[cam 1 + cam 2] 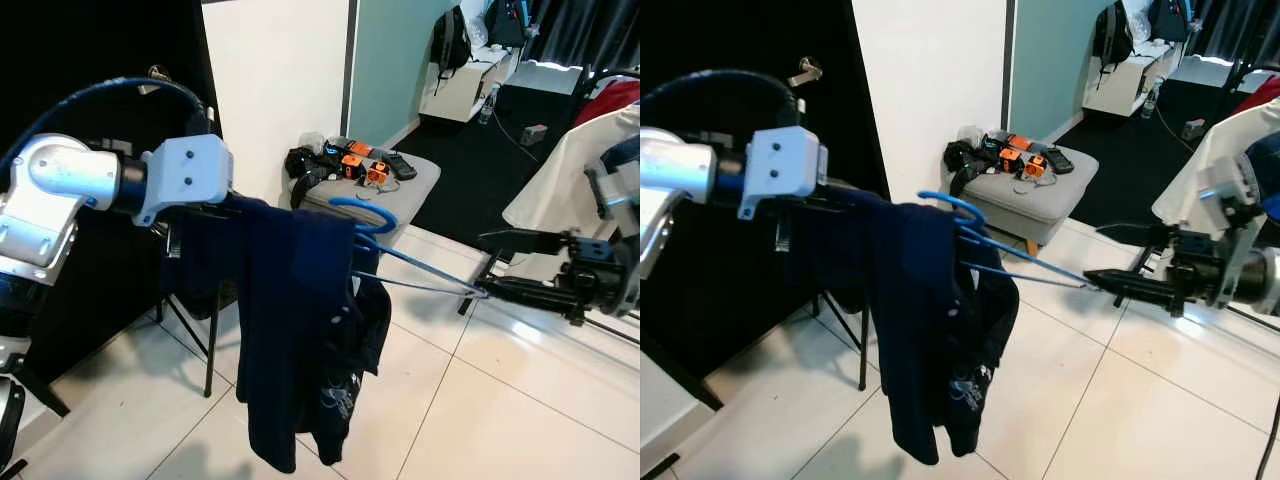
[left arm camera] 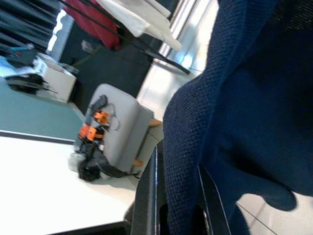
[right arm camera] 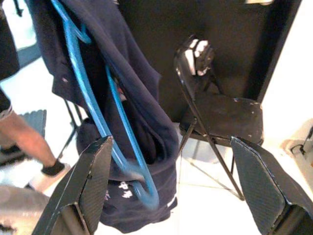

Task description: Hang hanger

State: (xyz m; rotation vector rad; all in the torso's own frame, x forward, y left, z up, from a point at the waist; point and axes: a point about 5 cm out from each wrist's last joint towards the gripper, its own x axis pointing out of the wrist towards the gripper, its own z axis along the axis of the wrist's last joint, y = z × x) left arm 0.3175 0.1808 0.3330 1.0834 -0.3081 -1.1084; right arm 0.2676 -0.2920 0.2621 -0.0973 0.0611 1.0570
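A dark navy garment [image 1: 300, 330] hangs draped over my raised left arm [image 1: 120, 180], with a blue wire hanger [image 1: 365, 215] threaded into it. The hanger's hook curls just above the cloth. Its long blue wires run right to my right gripper [image 1: 490, 265]. That gripper is open, its fingers [image 3: 83, 186] spread wide, and the hanger's corner [image 3: 144, 193] lies between them close to one finger. My left gripper [image 2: 178, 205] is shut on the garment, with navy fabric [image 2: 244, 98] pinched between its black fingers and covering most of them.
A grey ottoman [image 1: 415, 185] carrying black and orange items stands behind the garment. A black folding chair [image 3: 220, 115] sits by the black panel [image 1: 90, 50] on the left. White clothing [image 1: 560, 170] hangs at the right. A person's leg [image 3: 24, 139] is nearby. White tiles cover the floor.
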